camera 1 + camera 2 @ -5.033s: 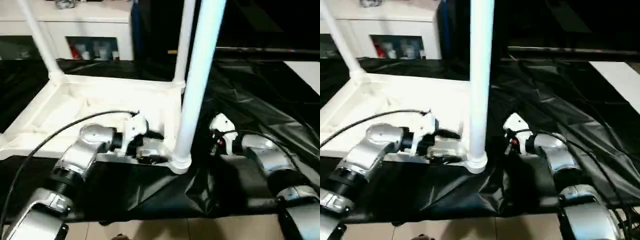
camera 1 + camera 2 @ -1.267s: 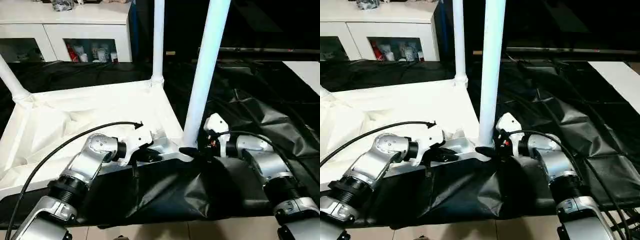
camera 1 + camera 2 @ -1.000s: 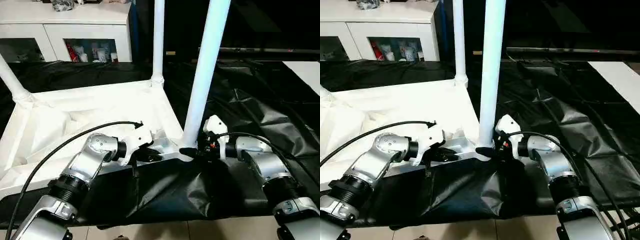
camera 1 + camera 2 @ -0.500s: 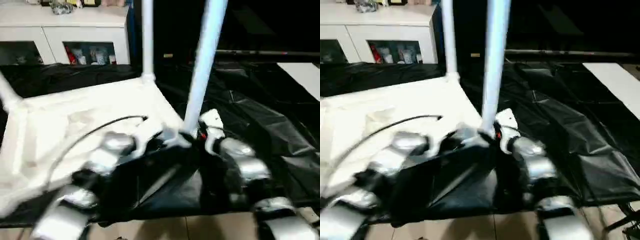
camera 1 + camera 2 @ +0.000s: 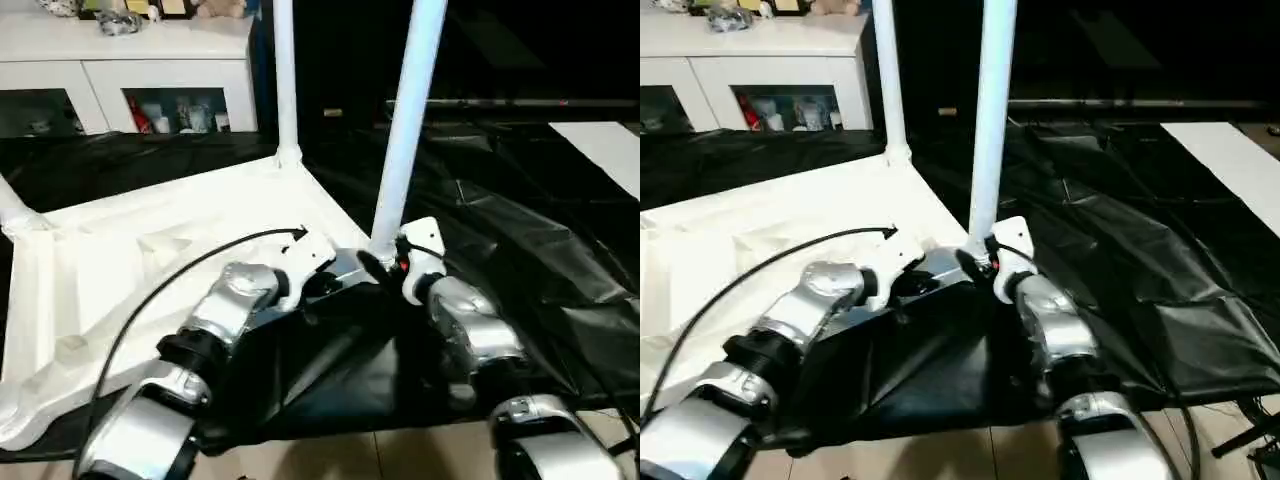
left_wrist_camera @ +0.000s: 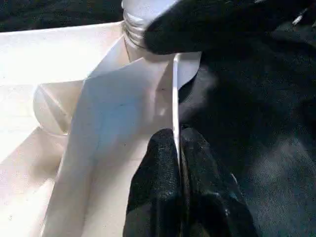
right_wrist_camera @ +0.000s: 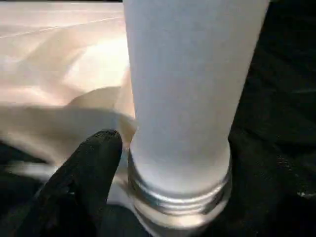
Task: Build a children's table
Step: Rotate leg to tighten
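Observation:
The white tabletop lies upside down on a black sheet, ribs facing up. Three white legs stand in its corner sockets: one at the far corner, one at the left and one at the near right corner. My left gripper is shut on the tabletop's thin rim close to that near corner; the left wrist view shows both fingers pinching it. My right gripper holds the near leg at its threaded base, with one black finger against it.
A crumpled black sheet covers the work surface and hangs over its near edge. A white cabinet with glass doors stands behind at the left. A white panel lies at the far right. A black cable arcs over my left forearm.
Both grippers and the near corner have moved away from me, turning the tabletop a little. The far leg has shifted left. Both grips are unchanged.

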You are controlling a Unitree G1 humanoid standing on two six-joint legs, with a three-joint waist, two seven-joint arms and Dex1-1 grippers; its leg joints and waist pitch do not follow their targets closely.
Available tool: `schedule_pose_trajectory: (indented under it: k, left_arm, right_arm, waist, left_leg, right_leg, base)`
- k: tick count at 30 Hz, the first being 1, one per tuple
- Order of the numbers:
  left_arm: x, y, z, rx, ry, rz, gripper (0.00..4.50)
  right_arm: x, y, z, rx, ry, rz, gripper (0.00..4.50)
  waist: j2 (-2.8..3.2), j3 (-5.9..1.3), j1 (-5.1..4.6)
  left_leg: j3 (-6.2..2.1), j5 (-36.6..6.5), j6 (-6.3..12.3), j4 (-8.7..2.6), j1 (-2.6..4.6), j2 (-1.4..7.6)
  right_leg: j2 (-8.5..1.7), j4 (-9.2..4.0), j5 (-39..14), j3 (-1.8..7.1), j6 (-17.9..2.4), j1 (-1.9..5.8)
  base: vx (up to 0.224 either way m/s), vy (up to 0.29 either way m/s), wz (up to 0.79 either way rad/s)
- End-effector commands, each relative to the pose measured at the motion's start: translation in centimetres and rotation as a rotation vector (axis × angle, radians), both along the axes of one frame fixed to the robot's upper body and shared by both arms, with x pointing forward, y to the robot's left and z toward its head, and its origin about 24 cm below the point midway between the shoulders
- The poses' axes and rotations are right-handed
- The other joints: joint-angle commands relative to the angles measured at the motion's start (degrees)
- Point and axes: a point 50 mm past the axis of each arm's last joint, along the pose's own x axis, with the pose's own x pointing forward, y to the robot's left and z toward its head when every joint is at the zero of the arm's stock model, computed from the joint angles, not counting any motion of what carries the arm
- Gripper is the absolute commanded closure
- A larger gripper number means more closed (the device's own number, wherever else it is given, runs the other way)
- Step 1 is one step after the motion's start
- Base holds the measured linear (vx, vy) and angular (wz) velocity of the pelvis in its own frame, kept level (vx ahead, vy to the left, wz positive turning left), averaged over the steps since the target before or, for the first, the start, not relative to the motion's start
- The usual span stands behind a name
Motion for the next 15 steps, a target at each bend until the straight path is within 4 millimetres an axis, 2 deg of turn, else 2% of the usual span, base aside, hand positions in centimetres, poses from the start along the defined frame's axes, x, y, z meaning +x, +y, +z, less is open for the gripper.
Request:
schedule_pose_trajectory:
  k: [1, 2, 3, 4, 5, 8, 9, 11, 12, 13, 14, 15]
  left_arm:
    - [-0.1, -0.2, 1.4, -0.090, -0.068, -0.068, 4.50]
    - [-0.2, -0.1, 1.5, -0.096, -0.066, -0.081, 4.50]
    - [-0.4, 0.4, 1.5, -0.091, -0.052, -0.107, 4.50]
    - [-0.5, 0.7, 1.4, -0.081, -0.042, -0.119, 4.50]
    - [-0.8, 1.2, 1.4, -0.067, -0.037, -0.153, 4.50]
    - [-1.5, 2.2, 1.6, -0.077, -0.011, -0.240, 4.50]
    - [-1.9, 2.5, 1.9, -0.104, 0.004, -0.282, 4.50]
    - [-2.0, 2.6, 2.1, -0.114, 0.006, -0.298, 4.50]
    - [-2.1, 2.6, 2.2, -0.124, 0.014, -0.310, 4.50]
    - [-2.5, 2.7, 2.4, -0.132, 0.028, -0.338, 4.50]
    - [-2.6, 2.8, 2.4, -0.133, 0.035, -0.349, 4.50]
    - [-2.8, 2.8, 2.4, -0.136, 0.042, -0.360, 4.50]
  right_arm:
    - [-0.6, 1.8, 1.1, -0.021, -0.059, 0.228, 0.45]
    - [-0.6, 1.5, 1.1, -0.035, -0.061, 0.241, 0.45]
    - [-0.8, 0.8, 1.2, -0.064, -0.059, 0.287, 0.25]
    - [-1.0, 0.4, 1.3, -0.076, -0.054, 0.314, 0.25]
    - [-1.3, -0.2, 1.3, -0.097, -0.046, 0.360, 0.25]
    - [-2.0, -1.4, 1.4, -0.141, -0.014, 0.477, 0.25]
    - [-2.3, -1.7, 1.5, -0.143, 0.000, 0.519, 0.25]
    - [-2.3, -1.8, 1.6, -0.140, 0.002, 0.527, 0.25]
    - [-2.3, -1.8, 1.6, -0.134, -0.001, 0.532, 0.25]
    - [-2.3, -1.7, 1.8, -0.119, -0.002, 0.540, 0.25]
    - [-2.2, -1.6, 1.9, -0.114, -0.004, 0.544, 0.25]
    - [-2.2, -1.5, 1.9, -0.109, -0.008, 0.548, 0.25]
  waist:
    - [-0.97, -3.58, 0.49]
    - [-1.00, -3.61, 0.53]
    - [-1.01, -3.61, 0.66]
    - [-1.25, -3.79, 0.90]
    - [-1.01, -3.80, 0.99]
    - [-0.96, -4.10, 1.59]
    - [-1.03, -4.12, 1.86]
    - [-0.88, -4.11, 1.87]
    - [-0.80, -4.21, 1.97]
    - [-1.04, -4.46, 2.11]
    - [-0.92, -4.45, 2.29]
    - [-0.88, -4.21, 2.43]
  left_leg:
    - [-0.17, -19.32, 3.24, -3.76, 0.28, 1.05]
    - [-0.07, -17.84, 3.41, -3.69, 0.05, 1.11]
    - [-0.02, -17.15, 3.49, -3.59, -0.05, 1.04]
    - [0.06, -15.55, 3.58, -3.30, -0.33, 1.08]
    - [0.14, -15.27, 3.78, -3.19, -0.25, 1.20]
    - [0.30, -12.58, 4.29, -2.83, -0.47, 1.29]
    - [0.46, -10.75, 5.12, -2.62, -0.62, 1.35]
    - [0.41, -10.18, 5.28, -2.46, -0.91, 1.39]
    - [0.43, -10.15, 5.27, -2.40, -0.64, 1.41]
    - [0.45, -9.00, 5.48, -2.27, -0.49, 1.55]
    - [0.41, -8.25, 5.81, -2.21, -0.76, 1.56]
    - [0.50, -9.36, 5.83, -2.25, -0.67, 1.52]
  right_leg:
    - [-3.36, -4.38, -25.25, 2.10, -6.77, 2.22]
    - [-3.38, -4.03, -23.86, 2.21, -7.46, 2.29]
    - [-3.35, -3.96, -23.54, 2.24, -7.65, 2.27]
    - [-3.20, -3.31, -21.46, 2.45, -8.17, 2.39]
    - [-3.26, -3.13, -20.74, 2.56, -8.73, 2.07]
    - [-3.13, -2.36, -16.35, 2.55, -10.30, 2.38]
    - [-2.94, -1.84, -12.71, 2.60, -11.63, 2.28]
    - [-2.96, -1.47, -11.44, 2.61, -12.45, 2.27]
    - [-2.89, -1.46, -11.13, 2.59, -12.63, 2.16]
    - [-2.85, -0.99, -8.40, 2.71, -13.51, 2.16]
    - [-2.83, -0.57, -6.60, 2.68, -14.21, 2.20]
    - [-2.76, -0.83, -7.97, 2.65, -14.16, 1.96]
  base:
    - [0.000, 0.000, 0.00]
    - [0.000, 0.000, 0.00]
    - [0.000, 0.000, 0.00]
    - [0.000, 0.000, 0.00]
    - [0.059, -0.049, 0.02]
    - [0.017, -0.007, 0.00]
    - [0.050, -0.021, 0.01]
    - [0.000, 0.000, 0.00]
    - [0.000, 0.000, 0.00]
    - [0.000, 0.000, 0.00]
    - [0.000, 0.000, 0.00]
    - [0.000, 0.000, 0.00]
